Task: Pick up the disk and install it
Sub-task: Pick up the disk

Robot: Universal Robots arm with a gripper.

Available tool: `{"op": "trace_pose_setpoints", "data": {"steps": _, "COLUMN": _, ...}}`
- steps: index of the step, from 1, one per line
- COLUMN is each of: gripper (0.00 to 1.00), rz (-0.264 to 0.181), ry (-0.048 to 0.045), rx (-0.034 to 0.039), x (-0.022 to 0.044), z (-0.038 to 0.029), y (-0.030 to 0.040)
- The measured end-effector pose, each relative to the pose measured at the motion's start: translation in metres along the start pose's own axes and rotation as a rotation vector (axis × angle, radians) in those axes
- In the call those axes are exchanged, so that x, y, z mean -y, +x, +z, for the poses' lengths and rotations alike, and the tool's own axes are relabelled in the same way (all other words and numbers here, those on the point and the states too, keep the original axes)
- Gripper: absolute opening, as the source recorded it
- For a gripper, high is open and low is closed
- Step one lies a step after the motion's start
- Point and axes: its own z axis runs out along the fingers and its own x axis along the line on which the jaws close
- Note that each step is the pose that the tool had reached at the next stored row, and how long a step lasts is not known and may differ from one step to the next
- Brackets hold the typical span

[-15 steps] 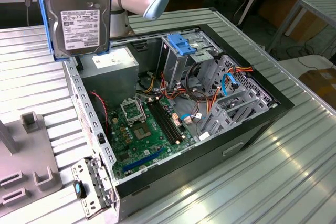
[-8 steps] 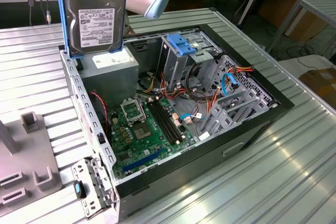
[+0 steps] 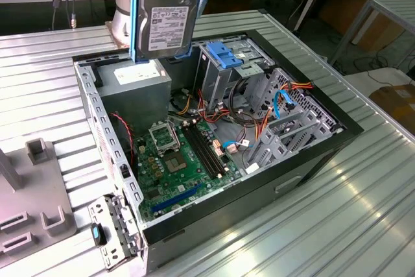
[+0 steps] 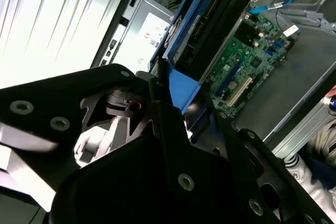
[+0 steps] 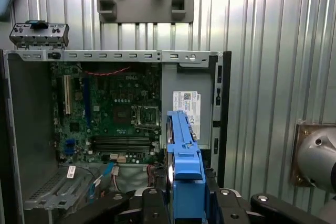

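Observation:
The disk [image 3: 167, 14] hangs upright in the air above the back of the open computer case [image 3: 110, 154]. It is a dark hard drive with a white label, framed by bright blue side rails. In both wrist views I see it edge-on, with a blue rail [image 5: 185, 166] facing the camera and its dark body [image 4: 215, 19] over the power supply and motherboard. My gripper [image 5: 184, 203] is shut on the disk, with its black fingers [image 4: 157, 103] clamped on either side of the blue rail end [image 4: 184, 85]. In the exterior view the disk's top edge reaches the frame's upper edge.
Inside the case lie a green motherboard [image 3: 181, 160], a grey power supply [image 3: 133, 92], and a grey drive cage with a blue latch [image 3: 224, 56] beside loose cables. A grey fixture [image 3: 32, 205] sits on the ribbed metal table at the exterior view's left. A person's sleeve [image 4: 320, 145] is near the case.

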Motion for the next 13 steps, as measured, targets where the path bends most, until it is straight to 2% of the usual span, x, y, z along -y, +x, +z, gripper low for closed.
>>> {"op": "trace_pose_setpoints", "data": {"steps": 3, "gripper": 0.36, "rz": 0.000, "ry": 0.0000, "rx": 0.0000, "x": 0.0158, "z": 0.0019, "y": 0.0002}}
{"op": "trace_pose_setpoints", "data": {"steps": 5, "gripper": 0.36, "rz": 0.000, "ry": 0.0000, "rx": 0.0001, "x": 0.0316, "z": 0.0038, "y": 0.0005}}
{"op": "trace_pose_setpoints", "data": {"steps": 7, "gripper": 0.36, "rz": 0.000, "ry": 0.0000, "rx": 0.0000, "x": 0.0407, "z": 0.0048, "y": 0.0006}}
{"op": "trace_pose_setpoints", "data": {"steps": 8, "gripper": 0.36, "rz": 0.000, "ry": 0.0000, "rx": 0.0000, "x": 0.0500, "z": 0.0060, "y": 0.0008}}
{"op": "trace_pose_setpoints", "data": {"steps": 10, "gripper": 0.36, "rz": 0.000, "ry": 0.0000, "rx": 0.0000, "x": 0.0606, "z": 0.0072, "y": 0.0009}}
{"op": "trace_pose_setpoints", "data": {"steps": 11, "gripper": 0.36, "rz": 0.000, "ry": 0.0000, "rx": 0.0000, "x": 0.0691, "z": 0.0082, "y": 0.0011}}
{"op": "trace_pose_setpoints", "data": {"steps": 13, "gripper": 0.36, "rz": 0.000, "ry": 0.0000, "rx": 0.0000, "x": 0.0789, "z": 0.0094, "y": 0.0012}}
